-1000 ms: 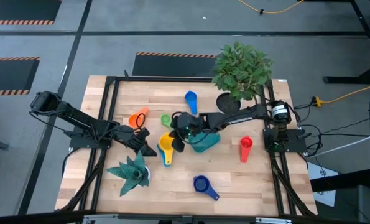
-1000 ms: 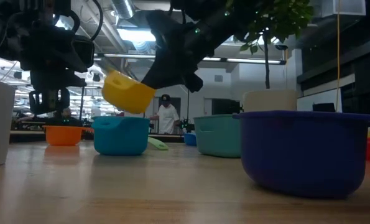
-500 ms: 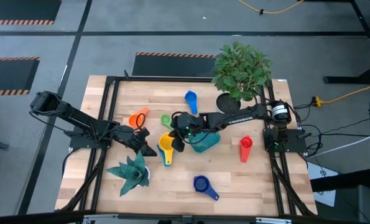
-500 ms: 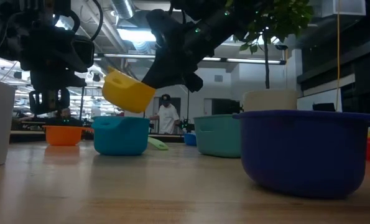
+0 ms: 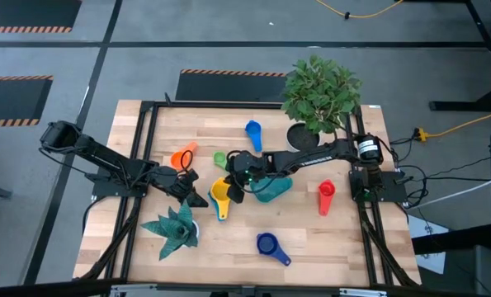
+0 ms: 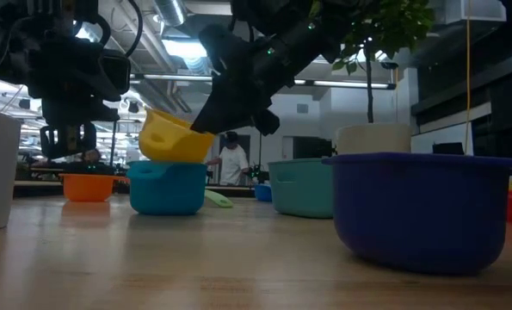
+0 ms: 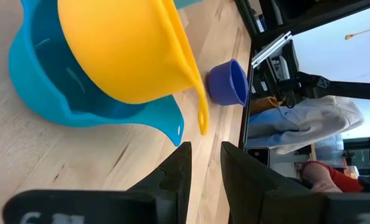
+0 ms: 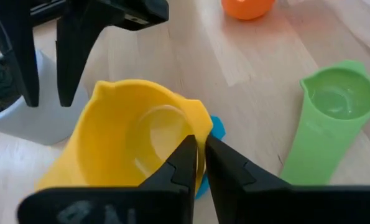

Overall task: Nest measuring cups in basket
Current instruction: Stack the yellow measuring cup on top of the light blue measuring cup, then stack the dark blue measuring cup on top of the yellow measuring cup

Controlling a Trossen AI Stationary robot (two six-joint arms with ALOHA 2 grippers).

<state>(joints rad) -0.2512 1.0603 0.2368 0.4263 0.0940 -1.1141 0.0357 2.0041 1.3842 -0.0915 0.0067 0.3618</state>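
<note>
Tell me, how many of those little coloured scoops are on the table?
7: orange, green and blue at the back, red on the right, dark blue in front, yellow sitting in light blue mid-table. More may be hidden.

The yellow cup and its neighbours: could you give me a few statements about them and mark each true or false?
1. The yellow cup sits in the light blue cup. True.
2. The right hand is at the yellow cup's rim. True.
3. The green cup is inside the teal basket. False: it lies on the table.
4. The left hand holds the orange cup. False: it holds nothing.
</note>
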